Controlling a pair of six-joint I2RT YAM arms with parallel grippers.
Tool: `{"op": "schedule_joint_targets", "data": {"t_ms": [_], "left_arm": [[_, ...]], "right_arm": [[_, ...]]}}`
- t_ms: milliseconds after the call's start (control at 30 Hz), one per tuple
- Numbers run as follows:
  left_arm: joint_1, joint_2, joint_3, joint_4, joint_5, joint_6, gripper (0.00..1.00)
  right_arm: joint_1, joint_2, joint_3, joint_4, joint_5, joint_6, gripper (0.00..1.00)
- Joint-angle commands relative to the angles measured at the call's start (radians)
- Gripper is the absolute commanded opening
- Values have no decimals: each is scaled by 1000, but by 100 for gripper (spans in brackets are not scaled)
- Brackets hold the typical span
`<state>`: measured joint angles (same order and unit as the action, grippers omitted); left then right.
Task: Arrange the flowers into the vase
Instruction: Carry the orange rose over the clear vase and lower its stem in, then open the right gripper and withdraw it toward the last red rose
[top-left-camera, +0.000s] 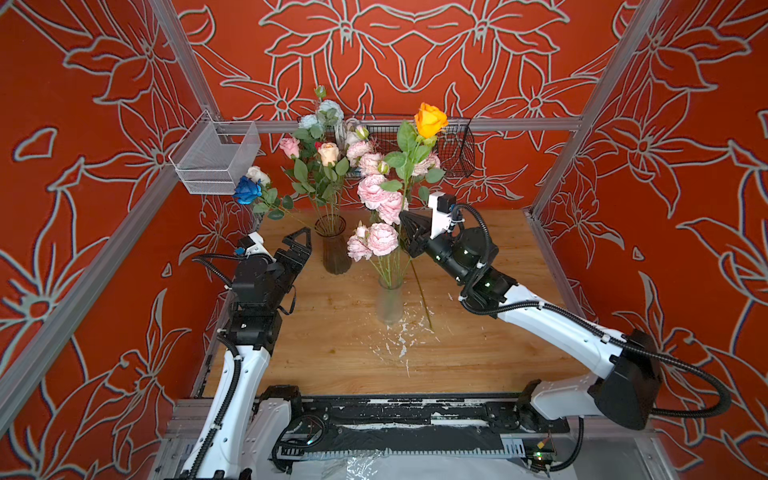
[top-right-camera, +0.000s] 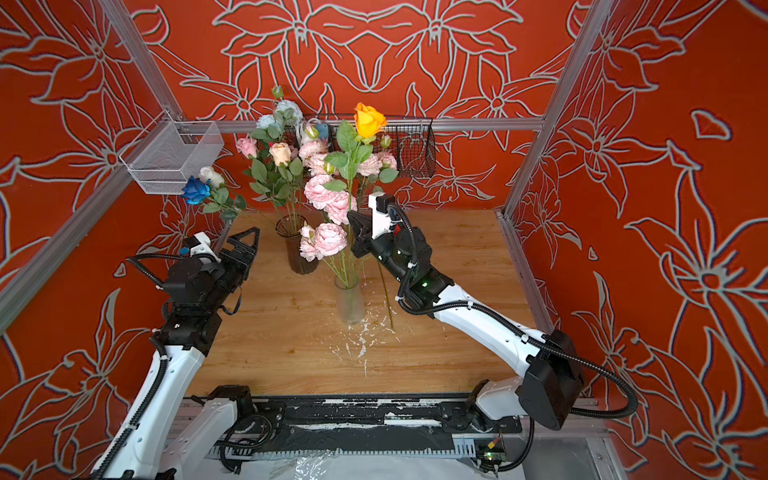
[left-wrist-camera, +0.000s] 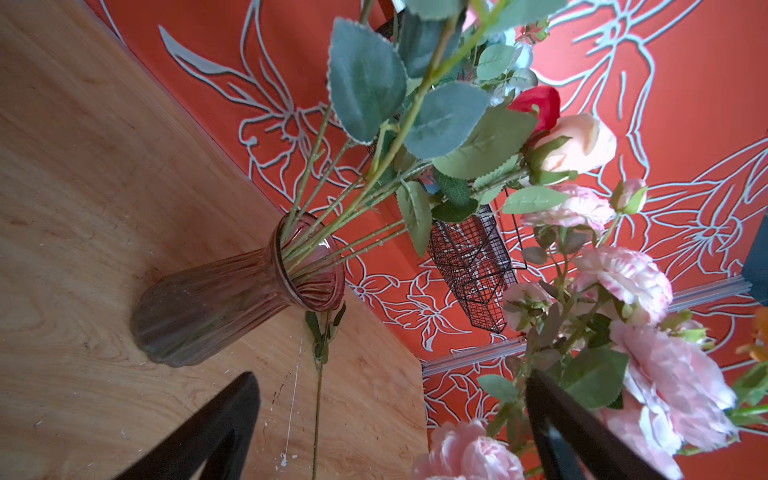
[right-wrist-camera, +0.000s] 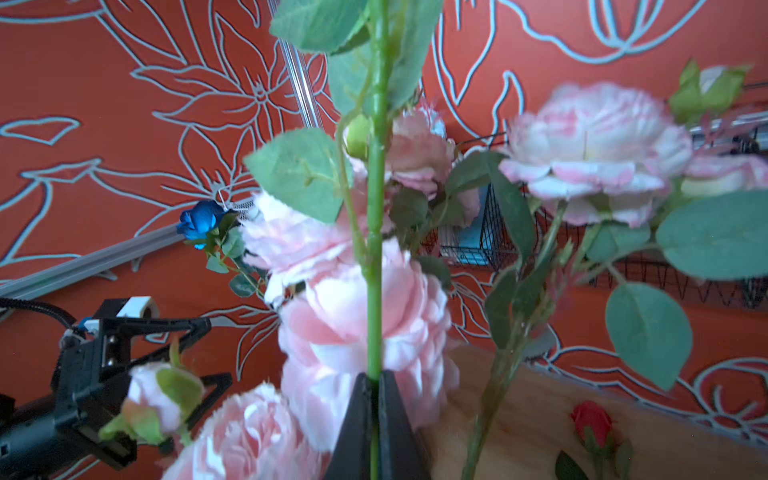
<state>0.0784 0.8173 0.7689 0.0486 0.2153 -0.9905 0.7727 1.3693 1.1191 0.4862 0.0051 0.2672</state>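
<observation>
so, two vases on the table (top-left-camera: 332, 353); back vase (top-left-camera: 332, 253) left of centre, front vase (top-left-camera: 390, 305) nearer and to its right, both with flowers (top-left-camera: 376, 193) in them; tall rose (top-left-camera: 430, 120) held up at the front vase, stem in the right gripper; wire basket (top-left-camera: 457, 153) behind on the rail; mesh bin (top-left-camera: 216, 160) back-left

Bright, even light, faint soft shadows on the table (top-left-camera: 478, 345); both top views sharp, wallpaper (top-left-camera: 83, 124) lines colour-fringed toward the corners; pink flowers (right-wrist-camera: 590, 153) blur in the right wrist view
</observation>
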Motion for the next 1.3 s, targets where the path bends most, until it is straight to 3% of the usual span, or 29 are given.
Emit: {"op": "schedule_joint_targets", "data": {"t_ms": [0,167,400,900,1133,1267], "left_arm": [[13,12,-16,46,34,-26,100],[20,26,-16,56,51,-37,100],[20,25,-19,55,45,-34,100],[21,46,-20,60,56,-37,100],[20,57,-20,56,52,-36,100],[17,59,-20,53,55,-42,100]], "right_arm": [[35,-53,-36,-27,56,-24,26],[96,-99,-6,-179,142,-81,39],[143,-182,-4,-238,269,-102,46],[168,-357,67,-458,262,-164,49],[149,-455,13,-566,495,-190,47],[54,-546,-124,-622,497,-83,45]]}}
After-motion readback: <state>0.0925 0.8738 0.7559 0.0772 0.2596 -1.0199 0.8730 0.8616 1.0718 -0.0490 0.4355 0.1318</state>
